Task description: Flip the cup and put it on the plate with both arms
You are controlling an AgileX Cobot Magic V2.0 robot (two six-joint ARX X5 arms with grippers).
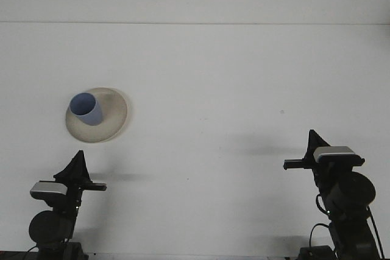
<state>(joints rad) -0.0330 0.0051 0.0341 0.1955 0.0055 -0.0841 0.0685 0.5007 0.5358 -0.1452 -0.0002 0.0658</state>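
Observation:
A blue cup (87, 108) stands mouth-up on the left part of a cream plate (111, 120) at the table's left. My left gripper (77, 164) sits low at the front left, just below the plate and apart from it. My right gripper (312, 142) is at the front right, far from the cup. Both show only as dark pointed shapes above their wrist cameras, holding nothing that I can see.
The white table (207, 89) stretches to a far edge near the top. The arm bases stand at the bottom left (52, 226) and bottom right (344, 211).

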